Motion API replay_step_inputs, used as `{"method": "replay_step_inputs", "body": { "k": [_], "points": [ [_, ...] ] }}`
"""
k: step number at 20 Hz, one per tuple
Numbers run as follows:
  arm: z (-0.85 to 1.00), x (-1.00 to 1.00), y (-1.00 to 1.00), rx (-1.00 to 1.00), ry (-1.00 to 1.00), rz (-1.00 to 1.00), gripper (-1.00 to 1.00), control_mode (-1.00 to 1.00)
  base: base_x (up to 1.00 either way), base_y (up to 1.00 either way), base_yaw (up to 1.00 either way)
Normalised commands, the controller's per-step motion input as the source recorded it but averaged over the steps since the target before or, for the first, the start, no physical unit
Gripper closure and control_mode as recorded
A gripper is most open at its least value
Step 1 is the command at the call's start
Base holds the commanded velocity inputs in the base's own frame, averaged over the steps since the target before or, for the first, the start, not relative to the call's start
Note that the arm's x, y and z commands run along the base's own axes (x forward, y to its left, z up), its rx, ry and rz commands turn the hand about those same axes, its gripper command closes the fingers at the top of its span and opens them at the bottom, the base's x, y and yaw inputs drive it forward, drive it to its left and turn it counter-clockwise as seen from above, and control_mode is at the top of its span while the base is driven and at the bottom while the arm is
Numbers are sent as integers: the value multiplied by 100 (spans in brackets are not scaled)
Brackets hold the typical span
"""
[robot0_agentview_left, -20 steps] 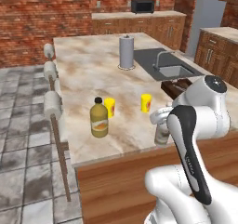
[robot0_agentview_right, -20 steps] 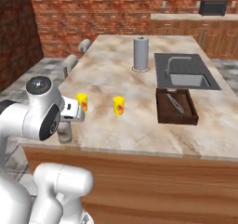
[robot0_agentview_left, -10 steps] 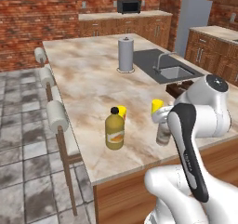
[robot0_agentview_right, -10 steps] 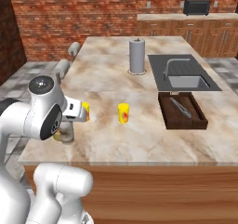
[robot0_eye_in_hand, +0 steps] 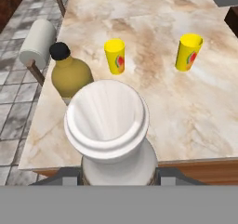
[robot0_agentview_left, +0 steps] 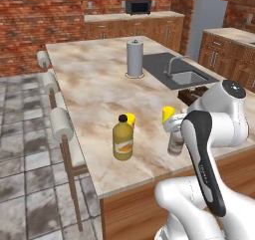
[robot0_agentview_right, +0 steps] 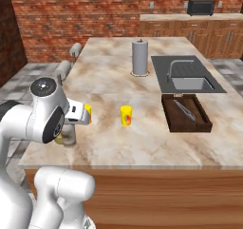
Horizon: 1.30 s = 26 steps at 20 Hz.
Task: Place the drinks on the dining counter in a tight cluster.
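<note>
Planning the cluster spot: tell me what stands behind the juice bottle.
Behind the juice bottle stands a yellow cup, its lower part covered by the bottle; the counter beyond is open up to the paper towel roll.

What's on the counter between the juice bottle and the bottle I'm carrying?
Only bare marbled stone: in the left base view the juice bottle and the pale-capped bottle stand apart, and a yellow cup sits behind each.

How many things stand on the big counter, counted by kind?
Bottles: 1 (amber juice bottle)
Yellow cups: 2
Paper towel roll: 1
Dark wooden tray: 1
Total: 5
</note>
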Motion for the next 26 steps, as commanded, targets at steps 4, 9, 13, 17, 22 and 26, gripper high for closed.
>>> {"method": "replay_step_inputs", "body": {
  "k": [4, 9, 13, 17, 22, 26],
  "points": [
    [0, 1, 0, 0, 0, 0, 100, -100, 0, 0, 0],
    [0, 35, -4, 0, 2, 7, 100, -100, 0, 0, 0],
    [0, 68, -6, 2, 1, 28, 100, -100, 0, 0, 0],
    [-19, 58, -2, 1, 0, 36, 100, -100, 0, 0, 0],
    [-18, 36, 12, -3, -1, 15, 100, -100, 0, 0, 0],
    [-13, 39, 5, -2, -5, 12, 100, -100, 0, 0, 0]
  ]
}}
